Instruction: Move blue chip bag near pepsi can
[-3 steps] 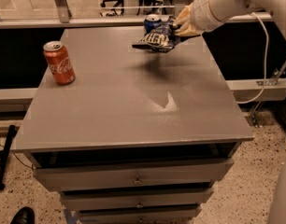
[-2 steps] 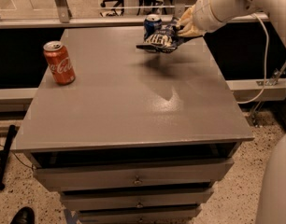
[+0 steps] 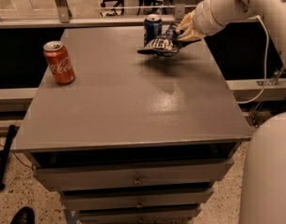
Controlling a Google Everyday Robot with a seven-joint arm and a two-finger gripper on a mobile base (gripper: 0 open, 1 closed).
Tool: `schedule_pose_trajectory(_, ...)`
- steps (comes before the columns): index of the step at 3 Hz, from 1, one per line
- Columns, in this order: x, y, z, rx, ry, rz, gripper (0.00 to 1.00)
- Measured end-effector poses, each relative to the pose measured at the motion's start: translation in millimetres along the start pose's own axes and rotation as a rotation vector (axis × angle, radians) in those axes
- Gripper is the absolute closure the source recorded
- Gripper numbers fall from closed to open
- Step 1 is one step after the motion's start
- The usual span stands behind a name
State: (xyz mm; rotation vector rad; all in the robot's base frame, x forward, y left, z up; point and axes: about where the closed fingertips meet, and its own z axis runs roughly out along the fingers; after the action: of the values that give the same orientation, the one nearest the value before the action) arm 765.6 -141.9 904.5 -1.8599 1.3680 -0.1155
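Note:
The blue chip bag (image 3: 159,45) hangs a little above the far part of the grey table (image 3: 129,97), its shadow on the surface below. My gripper (image 3: 182,33) comes in from the upper right and is opening at the bag's right end. The pepsi can (image 3: 153,28) stands upright near the table's far edge, just behind and left of the bag, close to it.
A red Coca-Cola can (image 3: 59,62) stands upright at the table's left side. Drawers (image 3: 133,178) sit under the tabletop. My white arm (image 3: 246,6) spans the upper right and my base (image 3: 269,171) fills the lower right.
The gripper and the chip bag have shifted slightly lower and toward the table, staying next to the pepsi can. The cans have not moved.

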Motion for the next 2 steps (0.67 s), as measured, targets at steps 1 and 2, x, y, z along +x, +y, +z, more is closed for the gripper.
schedule_pose_trajectory(1,5.0,4.7,4.8,-0.024,-0.013,0.0,0.38)
schedule_pose_trajectory(2,5.2,15.2,11.5,-0.055,-0.027,0.0,0.14)
